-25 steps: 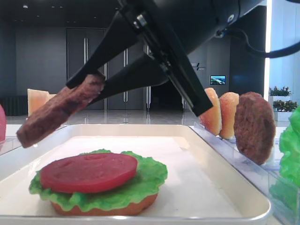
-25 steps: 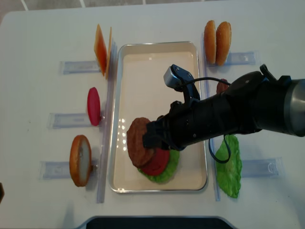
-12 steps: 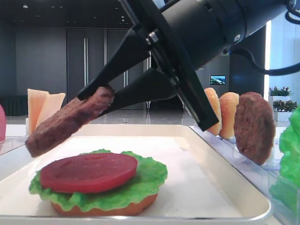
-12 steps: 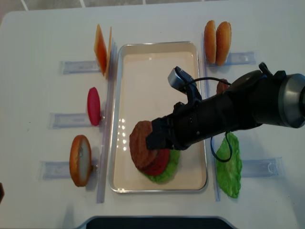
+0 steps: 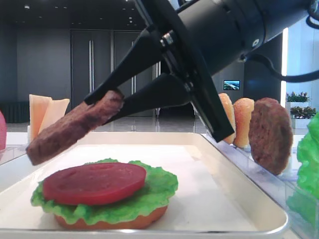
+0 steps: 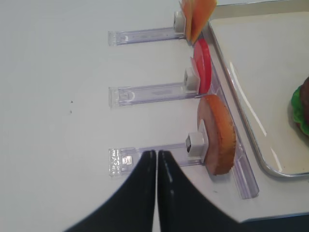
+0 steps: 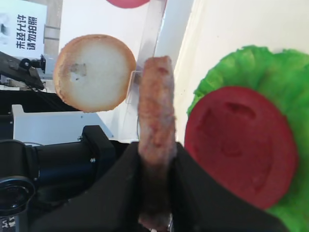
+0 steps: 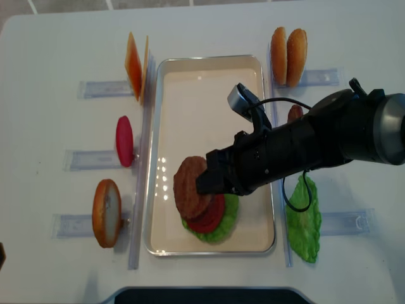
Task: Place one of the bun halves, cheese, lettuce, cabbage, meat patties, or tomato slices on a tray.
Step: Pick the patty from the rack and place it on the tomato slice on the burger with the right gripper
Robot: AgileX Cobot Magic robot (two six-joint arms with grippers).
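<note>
My right gripper (image 8: 205, 180) is shut on a dark brown meat patty (image 8: 192, 187), holding it by one edge. The patty (image 5: 70, 128) hangs tilted, its free end low, just above the stack on the white tray (image 8: 202, 107). That stack is a tomato slice (image 5: 93, 182) on lettuce (image 5: 159, 186) on a flat bun half (image 5: 109, 221). In the right wrist view the patty (image 7: 156, 111) shows edge-on between the fingers, left of the tomato slice (image 7: 240, 145). My left gripper (image 6: 156, 153) is shut and empty above the table, beside a racked bun half (image 6: 219, 135).
Clear racks flank the tray. On the left stand cheese slices (image 8: 134, 63), a tomato slice (image 8: 124, 140) and a bun half (image 8: 106, 212). On the right are two bun halves (image 8: 288, 47), a second patty (image 5: 270, 134) and a loose lettuce leaf (image 8: 304, 221).
My right gripper has carried the patty a little to the right, further over the tomato and lettuce stack. The left gripper shows no change.
</note>
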